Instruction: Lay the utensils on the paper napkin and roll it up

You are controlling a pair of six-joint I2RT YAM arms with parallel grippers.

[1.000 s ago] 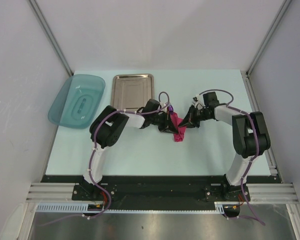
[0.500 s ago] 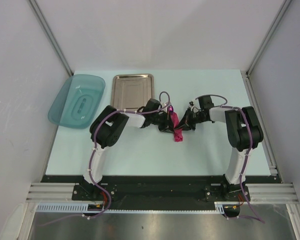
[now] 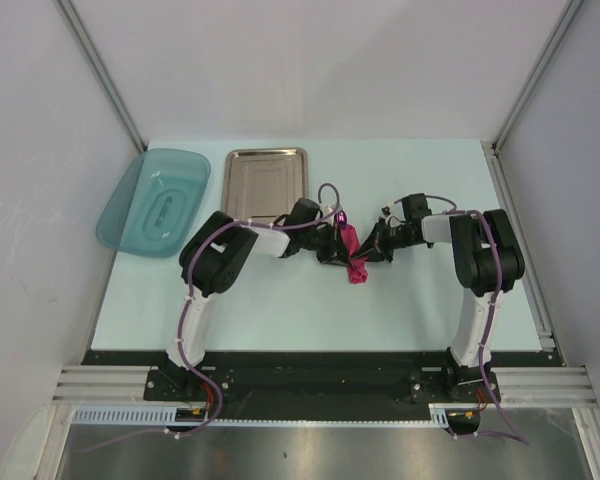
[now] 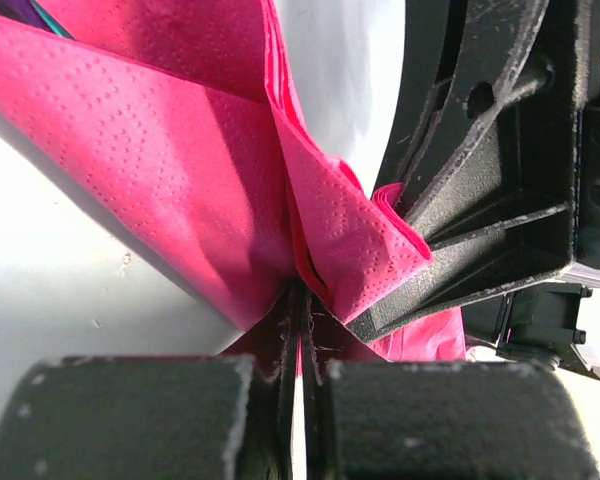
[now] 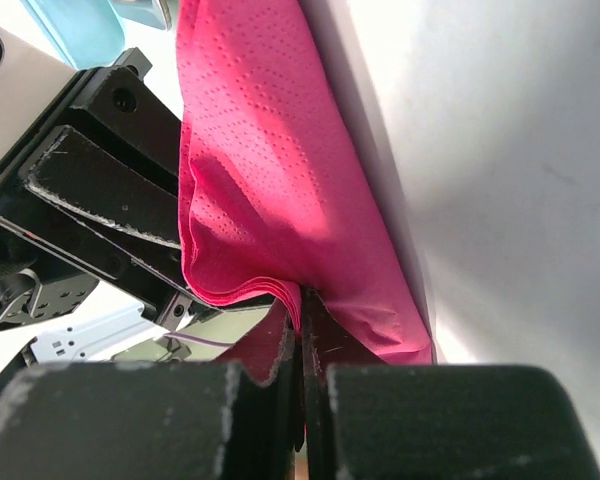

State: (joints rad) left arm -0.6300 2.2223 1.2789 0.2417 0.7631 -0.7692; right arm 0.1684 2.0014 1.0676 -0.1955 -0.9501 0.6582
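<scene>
The paper napkin (image 3: 354, 258) sits bunched into a narrow pink bundle in the middle of the counter (image 3: 280, 300), pinched from both sides. The left pincer (image 4: 300, 305) is clamped together on a fold of it, and the right pincer (image 5: 302, 305) is likewise closed on its lower edge.

The chief danger, I judge, is tearing: thin paper held by two arms this close will rip if they pull apart or twist unevenly. The bundle looks gathered rather than neatly rolled, so it could spring open on release. Of the utensils (image 4: 15, 8) only a purple and teal sliver shows, at the top corner of the left wrist view. They are probably tucked inside the fold, and could slide out of an open end.

The two pincers crowd each other, nearly touching, which leaves little room to turn. The steel tray (image 3: 267, 185) lies at the back just left of the middle and the teal dish (image 3: 150, 205) at the far left, out of the way.
</scene>
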